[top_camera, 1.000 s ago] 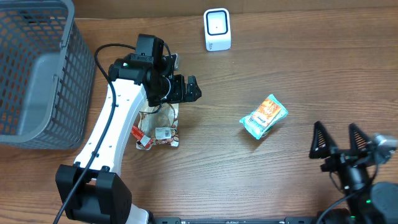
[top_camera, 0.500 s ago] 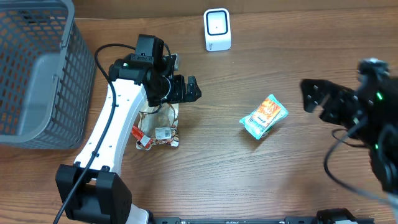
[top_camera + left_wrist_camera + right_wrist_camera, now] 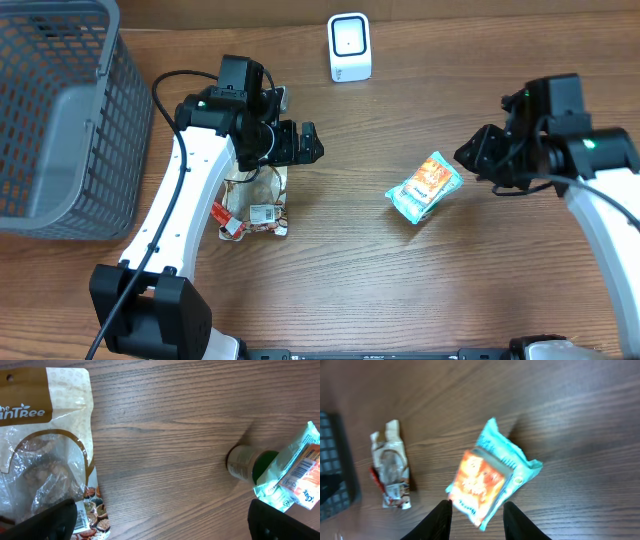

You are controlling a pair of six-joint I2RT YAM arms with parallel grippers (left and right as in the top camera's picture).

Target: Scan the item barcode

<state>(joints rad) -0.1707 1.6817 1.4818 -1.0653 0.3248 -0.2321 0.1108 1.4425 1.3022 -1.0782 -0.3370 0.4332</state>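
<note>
Our right gripper [image 3: 477, 510] has its two black fingers a narrow way apart and gripping nothing. In the right wrist view, the lower corner of the teal and orange snack packet [image 3: 490, 475] shows in the gap between them. Neither finger touches it. Seen from overhead, that gripper [image 3: 480, 155] hangs just beside the right end of the packet [image 3: 425, 186]. The packet lies on a can on the wooden table [image 3: 350, 270], right of the middle. It is well apart from the white barcode scanner [image 3: 349, 47], which stands near the far edge.

Our left gripper [image 3: 162, 520] has its jaws spread wide, with only bare wood and a pouch's edge between them. From overhead it [image 3: 300, 145] hangs over the far end of a clear and brown snack pouch [image 3: 255, 205], which lies left of the middle. In the left wrist view the pouch [image 3: 45, 450] fills the left side, with a small white label near its lower edge, and the snack packet [image 3: 295, 472] shows at the right edge. A grey mesh basket [image 3: 60, 110] sits at the table's left end.
</note>
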